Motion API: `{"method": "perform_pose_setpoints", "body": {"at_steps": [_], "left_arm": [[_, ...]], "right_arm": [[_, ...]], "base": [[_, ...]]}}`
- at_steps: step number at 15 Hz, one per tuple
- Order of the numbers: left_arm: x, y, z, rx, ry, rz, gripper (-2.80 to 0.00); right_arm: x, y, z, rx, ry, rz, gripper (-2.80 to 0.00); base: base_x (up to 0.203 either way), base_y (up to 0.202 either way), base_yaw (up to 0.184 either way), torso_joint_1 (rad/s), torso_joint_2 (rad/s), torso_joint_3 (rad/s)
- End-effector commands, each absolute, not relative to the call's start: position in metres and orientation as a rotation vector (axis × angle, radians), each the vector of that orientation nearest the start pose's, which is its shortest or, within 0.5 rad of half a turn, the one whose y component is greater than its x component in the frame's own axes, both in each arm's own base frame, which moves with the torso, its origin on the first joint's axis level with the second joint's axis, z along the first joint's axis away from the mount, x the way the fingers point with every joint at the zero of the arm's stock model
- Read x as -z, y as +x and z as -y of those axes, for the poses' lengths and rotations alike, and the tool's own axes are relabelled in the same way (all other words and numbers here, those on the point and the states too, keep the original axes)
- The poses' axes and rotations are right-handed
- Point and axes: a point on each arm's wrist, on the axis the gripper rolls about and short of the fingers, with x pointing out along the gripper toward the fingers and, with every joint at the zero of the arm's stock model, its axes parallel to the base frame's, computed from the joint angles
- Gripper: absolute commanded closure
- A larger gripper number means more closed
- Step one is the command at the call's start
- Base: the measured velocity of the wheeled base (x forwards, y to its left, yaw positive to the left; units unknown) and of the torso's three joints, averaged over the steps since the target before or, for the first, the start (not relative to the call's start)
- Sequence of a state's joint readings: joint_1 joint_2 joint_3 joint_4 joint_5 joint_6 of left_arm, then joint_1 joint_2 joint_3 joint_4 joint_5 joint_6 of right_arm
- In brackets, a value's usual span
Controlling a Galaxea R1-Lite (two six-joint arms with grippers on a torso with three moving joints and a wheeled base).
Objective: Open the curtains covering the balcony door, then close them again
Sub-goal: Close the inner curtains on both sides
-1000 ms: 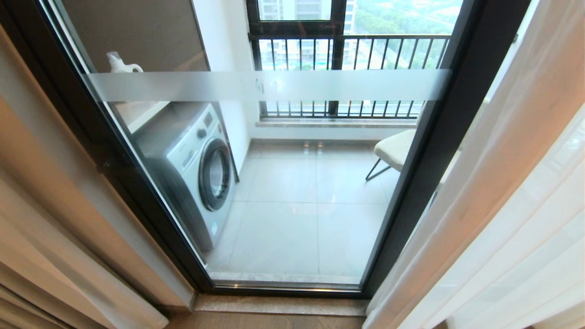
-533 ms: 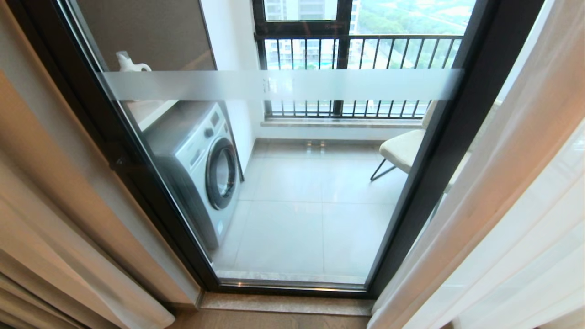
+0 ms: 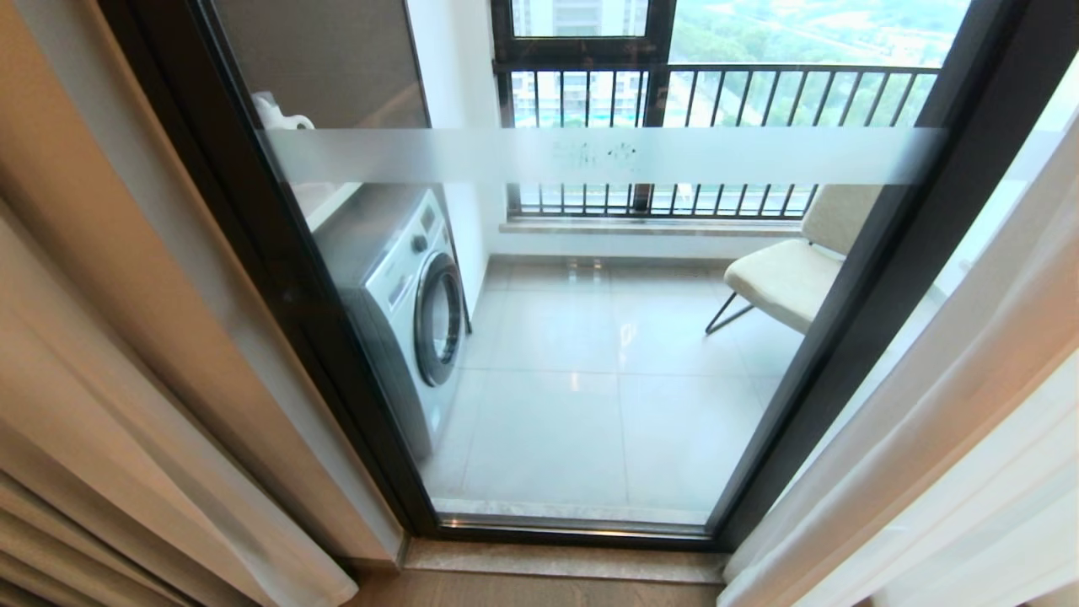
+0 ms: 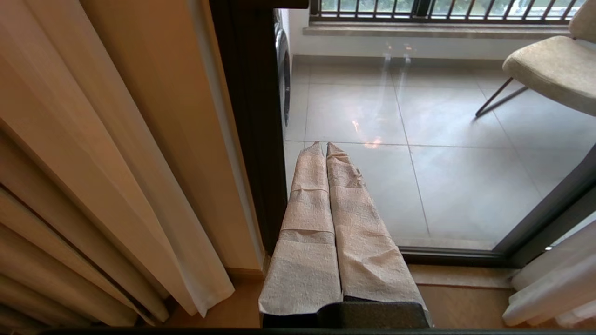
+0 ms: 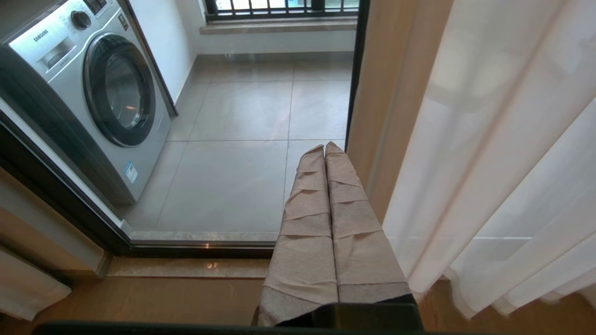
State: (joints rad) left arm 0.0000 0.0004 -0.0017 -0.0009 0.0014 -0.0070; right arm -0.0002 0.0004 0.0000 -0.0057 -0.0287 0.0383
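Evidently the curtains [image 3: 126,354] are hanging parted at nine and three o'clock of the balcony door [image 3: 590,337]; the left gripper [image 4: 326,145] and right gripper [image 5: 325,146], both clenched empty, are needing to unclench before pinching an inner hem.

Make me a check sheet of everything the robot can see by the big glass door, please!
Surface: wooden floor indoors, grey tiles on the balcony.
Job's things: curtains drawn apart to both sides; balcony door uncovered.
Clutter: washing machine, chair, white jug, all behind the glass.
Grippers: left claw and right claw shut, holding nothing, fingers wrapped in cloth.
Cables: nothing seen.
Surroundings: black railing, buildings and trees outside.
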Motion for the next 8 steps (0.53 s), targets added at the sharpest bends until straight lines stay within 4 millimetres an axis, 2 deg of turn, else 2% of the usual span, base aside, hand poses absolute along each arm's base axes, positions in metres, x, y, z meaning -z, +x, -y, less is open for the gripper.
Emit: {"method": "perform_pose_setpoints", "body": {"at_steps": [1,8], "left_arm": [[-0.0761,-0.0229,0.0000,0.000,-0.008,0.003,0.00],[-0.0761,-0.0229,0.0000,0.002,-0.008,0.003,0.00]], "right_arm": [[-0.0761,-0.0228,0.0007,0.029,0.038,0.007,0.00],[-0.0761,-0.0228,0.0007,0.029,0.038,0.007,0.00]], "base": [[0.000,0.193,0.001,0.002,0.00,0.002],[0.000,0.192,0.000,0.003,0.00,0.002]]}}
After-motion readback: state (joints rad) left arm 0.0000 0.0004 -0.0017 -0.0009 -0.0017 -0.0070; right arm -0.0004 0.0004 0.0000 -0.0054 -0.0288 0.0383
